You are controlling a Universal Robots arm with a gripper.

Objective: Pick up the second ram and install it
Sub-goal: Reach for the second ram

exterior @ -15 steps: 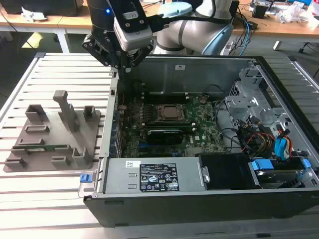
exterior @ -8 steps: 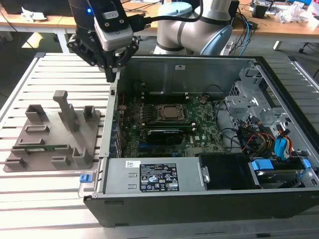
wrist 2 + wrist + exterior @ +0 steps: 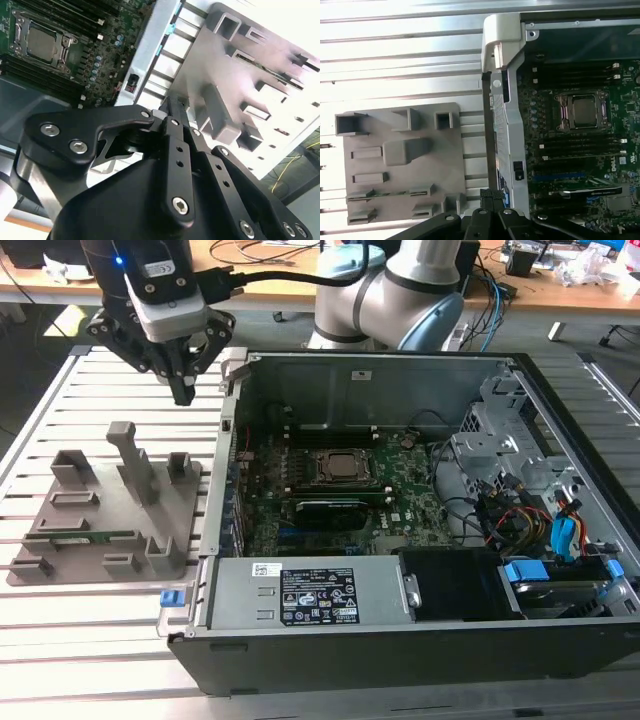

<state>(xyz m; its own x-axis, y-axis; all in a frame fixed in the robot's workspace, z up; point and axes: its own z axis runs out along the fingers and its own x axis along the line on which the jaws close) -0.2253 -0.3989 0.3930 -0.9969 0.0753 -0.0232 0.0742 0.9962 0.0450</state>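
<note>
My fingers (image 3: 183, 390) are together and hold nothing, above the worktop (image 3: 60, 390) beside the open computer case (image 3: 380, 375), while the second ram (image 3: 100, 536) lies in the grey fixture plate (image 3: 110, 502), so picking up and installing are both not yet done.

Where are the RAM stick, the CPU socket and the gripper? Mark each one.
RAM stick (image 3: 110, 536): exterior view, middle of its green edge.
CPU socket (image 3: 343, 468): exterior view, centre of its metal top.
gripper (image 3: 183, 392): exterior view, between its fingertips.
</note>
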